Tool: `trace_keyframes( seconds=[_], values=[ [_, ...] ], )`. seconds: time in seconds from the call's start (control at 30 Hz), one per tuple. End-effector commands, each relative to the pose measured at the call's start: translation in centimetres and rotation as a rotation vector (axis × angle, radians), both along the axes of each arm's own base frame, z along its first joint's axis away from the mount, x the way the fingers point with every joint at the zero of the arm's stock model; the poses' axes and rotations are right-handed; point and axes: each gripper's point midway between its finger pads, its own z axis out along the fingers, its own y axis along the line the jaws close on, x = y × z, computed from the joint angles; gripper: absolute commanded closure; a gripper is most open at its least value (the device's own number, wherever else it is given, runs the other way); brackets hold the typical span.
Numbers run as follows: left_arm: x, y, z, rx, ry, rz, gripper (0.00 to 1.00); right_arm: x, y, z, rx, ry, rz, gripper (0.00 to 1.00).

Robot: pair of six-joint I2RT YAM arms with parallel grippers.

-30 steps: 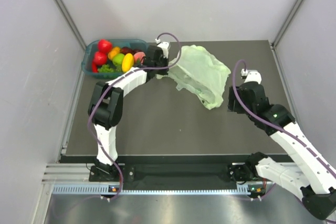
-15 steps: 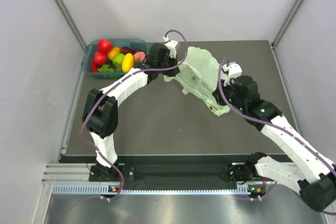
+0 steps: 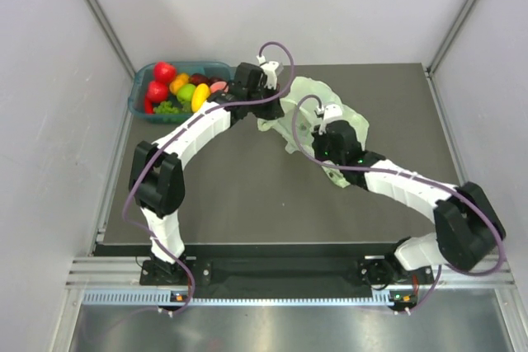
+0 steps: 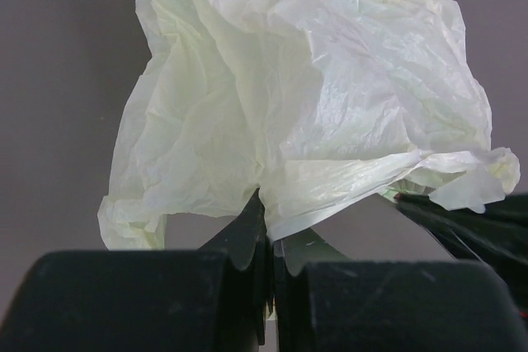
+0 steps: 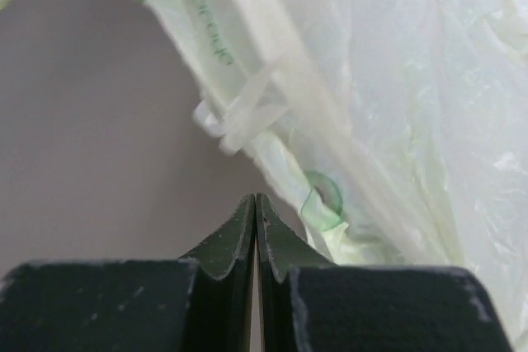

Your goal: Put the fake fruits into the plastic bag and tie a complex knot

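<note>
The plastic bag [image 3: 318,109] is a crumpled pale-green heap at the back middle of the mat. My left gripper [image 3: 270,111] is shut on its left edge. In the left wrist view the thin film [image 4: 313,96] comes out from between the closed jaws [image 4: 266,208]. My right gripper [image 3: 319,132] is at the bag's near side. In the right wrist view its jaws [image 5: 255,200] are pressed together with nothing between them, and the bag's folded edge [image 5: 322,195] lies just to their right. The fake fruits [image 3: 177,88] lie piled in the teal basket. No knot shows.
The teal basket [image 3: 139,100] stands at the back left corner of the dark mat [image 3: 239,195], close to the left wall. Grey walls close in on three sides. The right arm's dark finger shows at the right edge of the left wrist view [image 4: 470,220].
My right arm has swung left from the bag's right side to its near side and its jaws have closed. The left gripper moved slightly right, and the bag bunched up.
</note>
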Motion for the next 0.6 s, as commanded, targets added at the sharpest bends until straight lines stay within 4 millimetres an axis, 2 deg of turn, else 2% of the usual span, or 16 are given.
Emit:
trace_keyframes(
  seconds=[0.0,0.1,0.17,0.23,0.27,0.4,0.57],
  values=[
    [-0.9,-0.1,4.4,-0.062,-0.039,-0.013,1.0,3.6,-0.5,0.4,0.017,-0.116,-0.167,1.0],
    [-1.0,0.3,4.4,-0.048,-0.031,-0.004,1.0,4.9,-3.2,-1.5,-0.044,-0.1,-0.37,1.0],
    [-0.7,0.7,4.7,-0.045,-0.034,0.005,1.0,4.8,-5.5,-2.7,-0.096,-0.096,-0.497,1.0],
    [-0.2,1.5,4.7,-0.047,-0.024,0.018,1.0,4.3,-7.0,-3.7,-0.095,-0.074,-0.594,1.0],
    [0.0,1.9,4.7,-0.05,-0.019,0.023,1.0,3.8,-8.8,-4.1,-0.126,-0.081,-0.676,1.0],
    [1.3,4.4,4.2,-0.014,-0.014,0.075,1.0,2.6,-12.1,-4.6,-0.059,-0.075,-0.824,1.0],
    [2.6,8.0,2.4,0.028,0.018,0.145,1.0,0.7,-15.6,-4.0,-0.081,-0.076,-0.953,1.0]
  ],
)
